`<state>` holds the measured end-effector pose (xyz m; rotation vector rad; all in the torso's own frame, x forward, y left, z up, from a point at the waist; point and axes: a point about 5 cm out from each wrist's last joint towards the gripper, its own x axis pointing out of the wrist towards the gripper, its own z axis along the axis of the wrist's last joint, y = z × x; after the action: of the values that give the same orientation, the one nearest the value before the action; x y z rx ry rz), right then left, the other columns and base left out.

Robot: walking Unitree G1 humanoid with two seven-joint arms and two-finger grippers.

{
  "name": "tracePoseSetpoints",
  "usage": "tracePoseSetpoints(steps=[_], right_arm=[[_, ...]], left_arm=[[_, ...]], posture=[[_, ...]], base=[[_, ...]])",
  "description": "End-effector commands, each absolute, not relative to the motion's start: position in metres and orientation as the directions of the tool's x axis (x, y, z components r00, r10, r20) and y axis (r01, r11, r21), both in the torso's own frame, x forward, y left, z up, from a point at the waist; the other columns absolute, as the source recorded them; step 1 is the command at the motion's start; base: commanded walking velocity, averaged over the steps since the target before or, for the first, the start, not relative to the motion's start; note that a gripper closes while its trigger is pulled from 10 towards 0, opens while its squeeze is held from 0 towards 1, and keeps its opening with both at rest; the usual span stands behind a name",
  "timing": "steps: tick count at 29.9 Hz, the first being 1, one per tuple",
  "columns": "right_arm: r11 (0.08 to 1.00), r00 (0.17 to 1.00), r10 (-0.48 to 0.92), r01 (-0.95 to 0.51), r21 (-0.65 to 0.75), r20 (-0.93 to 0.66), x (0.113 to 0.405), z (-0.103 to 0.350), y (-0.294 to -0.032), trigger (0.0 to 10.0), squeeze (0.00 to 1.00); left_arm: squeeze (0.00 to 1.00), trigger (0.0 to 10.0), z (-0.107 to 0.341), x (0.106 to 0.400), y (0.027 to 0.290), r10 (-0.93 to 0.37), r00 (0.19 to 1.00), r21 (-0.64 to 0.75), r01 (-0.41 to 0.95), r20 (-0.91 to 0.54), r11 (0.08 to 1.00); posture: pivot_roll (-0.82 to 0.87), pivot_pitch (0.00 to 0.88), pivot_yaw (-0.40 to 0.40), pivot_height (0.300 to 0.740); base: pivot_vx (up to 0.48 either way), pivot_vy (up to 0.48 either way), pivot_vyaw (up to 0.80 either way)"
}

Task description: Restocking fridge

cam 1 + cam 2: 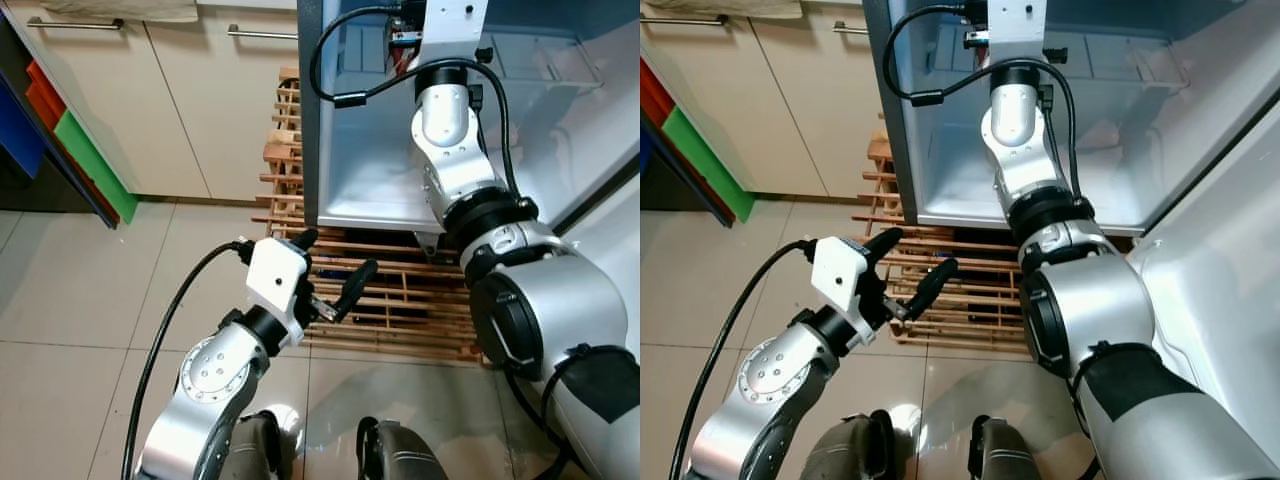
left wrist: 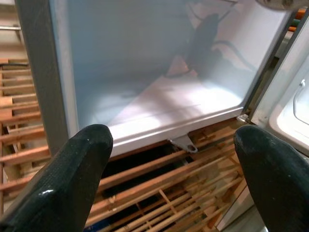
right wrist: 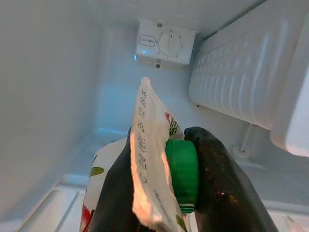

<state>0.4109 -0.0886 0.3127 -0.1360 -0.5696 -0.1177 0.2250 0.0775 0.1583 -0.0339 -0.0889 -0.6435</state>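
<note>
Right gripper (image 3: 164,193) clamps my carton (image 3: 149,159) at its green cap (image 3: 182,174), inside fridge (image 1: 360,190) | dial (image 3: 166,43) at 12 o'clock | left gripper (image 1: 335,265) wide, over wooden rack (image 1: 400,310)

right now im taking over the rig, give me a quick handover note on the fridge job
Right tool: shut on a carton by its green cap, inside the open fridge, below the temperature dial.
Left tool: open, empty, held low in front of the fridge over the wooden rack.
Done: carton carried into the fridge.
Left: set it down on a shelf, release, pull the right arm out.
</note>
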Motion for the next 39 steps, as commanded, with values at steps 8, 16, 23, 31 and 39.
tracePoseSetpoints(steps=[8, 16, 23, 31, 39], right_arm=[[0.987, 0.812, -0.088, 0.151, -0.062, 0.577, 0.409, 0.332, -0.079, 10.0, 1.00], [0.988, 0.788, -0.075, 0.141, -0.060, 0.611, 0.407, 0.347, -0.072, 10.0, 1.00], [0.984, 0.766, -0.036, 0.139, -0.111, 0.642, 0.404, 0.355, -0.064, 10.0, 1.00], [0.965, 0.694, -0.036, 0.211, -0.155, 0.719, 0.398, 0.360, -0.062, 10.0, 0.00], [0.977, 0.596, -0.023, 0.185, -0.110, 0.802, 0.388, 0.366, -0.058, 10.0, 0.00]], left_arm=[[0.00, 10.0, 0.162, 0.218, 0.078, -0.577, 0.812, 0.002, 0.579, 0.091, 0.815], [0.00, 10.0, 0.161, 0.219, 0.079, -0.553, 0.828, 0.007, 0.555, 0.090, 0.832], [0.00, 10.0, 0.161, 0.221, 0.079, -0.545, 0.833, 0.010, 0.547, 0.090, 0.837], [0.00, 10.0, 0.161, 0.223, 0.078, -0.540, 0.836, 0.010, 0.542, 0.093, 0.840], [0.00, 10.0, 0.161, 0.228, 0.074, -0.552, 0.828, 0.000, 0.554, 0.098, 0.832]], posture=[[0.17, 0.277, -0.024, 0.732], [0.17, 0.270, -0.040, 0.732], [0.17, 0.260, -0.045, 0.732], [0.15, 0.268, -0.046, 0.732], [0.11, 0.267, -0.042, 0.732]], base=[[0.000, 0.000, 0.00], [0.000, 0.000, 0.00], [0.000, 0.000, 0.00], [0.000, 0.000, 0.00], [0.000, 0.000, 0.00]])
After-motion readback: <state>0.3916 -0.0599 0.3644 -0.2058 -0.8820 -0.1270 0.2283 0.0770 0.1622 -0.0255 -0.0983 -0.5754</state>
